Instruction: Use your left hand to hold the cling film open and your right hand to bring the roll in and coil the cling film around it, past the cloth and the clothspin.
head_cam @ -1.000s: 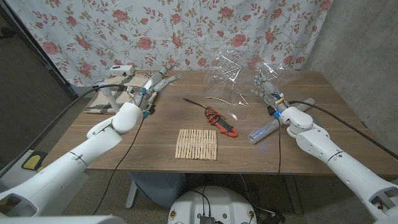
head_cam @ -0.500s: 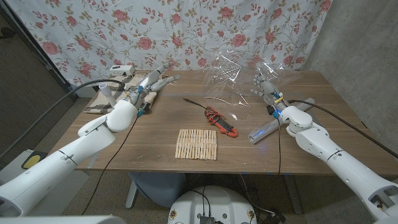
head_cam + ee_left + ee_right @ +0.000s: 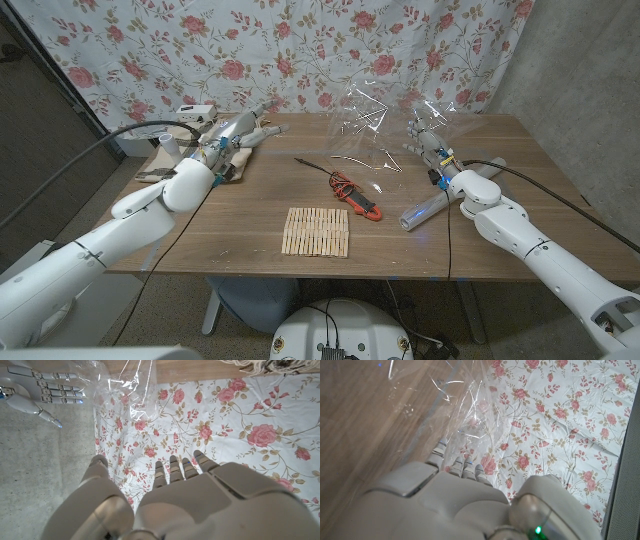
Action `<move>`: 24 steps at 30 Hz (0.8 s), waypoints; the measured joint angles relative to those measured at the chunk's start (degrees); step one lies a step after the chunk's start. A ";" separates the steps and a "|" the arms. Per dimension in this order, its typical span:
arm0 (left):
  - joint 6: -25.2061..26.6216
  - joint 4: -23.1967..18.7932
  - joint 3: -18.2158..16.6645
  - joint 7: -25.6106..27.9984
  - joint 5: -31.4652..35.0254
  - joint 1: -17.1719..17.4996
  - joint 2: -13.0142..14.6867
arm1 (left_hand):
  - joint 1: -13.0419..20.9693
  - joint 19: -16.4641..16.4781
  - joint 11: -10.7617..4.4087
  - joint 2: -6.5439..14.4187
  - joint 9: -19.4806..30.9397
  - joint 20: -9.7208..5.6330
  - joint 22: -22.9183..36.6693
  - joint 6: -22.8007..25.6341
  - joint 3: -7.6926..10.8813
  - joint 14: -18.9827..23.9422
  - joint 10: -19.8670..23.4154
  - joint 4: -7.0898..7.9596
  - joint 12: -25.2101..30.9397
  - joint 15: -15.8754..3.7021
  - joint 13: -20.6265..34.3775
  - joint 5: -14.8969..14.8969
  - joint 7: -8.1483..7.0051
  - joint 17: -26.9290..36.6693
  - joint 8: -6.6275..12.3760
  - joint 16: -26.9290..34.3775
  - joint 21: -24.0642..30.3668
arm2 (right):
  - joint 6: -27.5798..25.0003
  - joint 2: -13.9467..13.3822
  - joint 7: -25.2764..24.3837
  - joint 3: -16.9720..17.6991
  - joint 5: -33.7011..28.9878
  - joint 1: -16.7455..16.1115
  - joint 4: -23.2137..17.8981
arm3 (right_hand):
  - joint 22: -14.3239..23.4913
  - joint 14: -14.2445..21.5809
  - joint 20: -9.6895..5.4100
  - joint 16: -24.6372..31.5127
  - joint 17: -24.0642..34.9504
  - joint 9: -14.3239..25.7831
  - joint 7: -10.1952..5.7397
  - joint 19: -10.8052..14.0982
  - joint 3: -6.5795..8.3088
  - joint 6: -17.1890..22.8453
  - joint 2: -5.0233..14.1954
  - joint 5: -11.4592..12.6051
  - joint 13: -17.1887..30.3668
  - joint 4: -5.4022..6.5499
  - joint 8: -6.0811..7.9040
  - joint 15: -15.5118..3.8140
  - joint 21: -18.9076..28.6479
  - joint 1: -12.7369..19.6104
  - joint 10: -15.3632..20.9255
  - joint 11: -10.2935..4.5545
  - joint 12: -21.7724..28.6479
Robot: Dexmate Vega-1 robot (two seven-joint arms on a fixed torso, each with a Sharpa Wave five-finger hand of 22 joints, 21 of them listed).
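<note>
— Since the worktop (image 3: 250, 215) carries everything, how far along can the task be judged?

— Barely begun. The cling film (image 3: 365, 125) is raised near the far right edge, loose and crumpled, and is not seen wound on anything.

— And the roll (image 3: 428, 209)?

— It is left lying near the right edge, ungripped.

— The robot hands?

— The right robot hand (image 3: 428, 140) is raised against the film, fingers apart; it grips nothing. The left robot hand (image 3: 240, 130) is spread, empty, over the cloth (image 3: 205, 150) at the far left. The clothespins (image 3: 317, 232) sit near the front edge.
</note>
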 measured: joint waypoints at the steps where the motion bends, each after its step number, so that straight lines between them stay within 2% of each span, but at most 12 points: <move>1: -0.01 -0.02 -0.11 0.44 0.52 0.14 0.04 | -0.01 0.41 -0.11 0.01 0.00 0.00 -0.08 0.27 0.16 0.20 0.31 -0.16 0.01 -0.20 0.00 0.00 -0.04 0.00 0.00 0.00 0.00 | 0.19 0.08 0.00 0.00 -0.02 0.00 0.12 | 0.00 0.00 0.00 0.00 0.00 0.00 0.00 0.00 0.00 0.00 0.00 0.00 0.00 0.00 0.00 0.00 -0.18 0.00 0.00 0.00 0.00; 6: -0.12 -0.52 -0.50 2.24 3.68 0.78 0.50 | 0.21 0.48 -0.21 0.23 0.00 -0.10 -0.12 0.71 0.16 0.28 0.78 -0.16 0.01 -0.28 0.00 0.00 -0.36 0.00 0.00 0.00 0.00 | 1.29 0.44 0.25 -0.07 -0.14 0.03 0.59 | 0.00 0.00 -0.30 0.00 0.00 0.00 0.23 -0.30 0.08 0.23 0.01 0.00 0.00 -0.08 0.00 -0.01 -0.18 0.01 0.00 0.00 0.00; 11: 0.11 -1.06 -0.87 2.79 6.00 1.28 1.28 | 0.52 0.48 -0.43 -0.09 0.00 -0.10 -0.12 1.02 0.16 0.59 1.00 -0.16 0.01 -0.59 0.00 0.00 -0.05 0.00 0.20 0.00 0.00 | 2.10 0.64 0.46 -0.10 -0.30 0.04 0.69 | 0.00 0.00 -0.30 0.00 0.01 0.00 0.23 -0.30 0.23 0.23 0.23 0.00 0.00 -0.23 0.00 0.00 -0.18 0.23 0.00 0.00 0.00; 24: 1.61 -4.86 -3.69 3.45 12.72 4.48 4.82 | 0.74 0.79 -0.93 -0.31 -0.01 0.22 -0.12 1.42 0.16 0.91 1.49 -0.16 0.44 -0.90 0.00 0.22 -0.24 0.00 0.28 0.00 0.00 | 3.13 0.67 0.60 -0.02 -0.69 -0.25 0.62 | 0.00 0.00 -0.30 0.00 0.01 0.00 0.22 -0.29 0.23 0.23 0.23 0.00 0.01 -0.23 0.00 -0.01 -0.18 0.23 -0.31 -0.31 0.03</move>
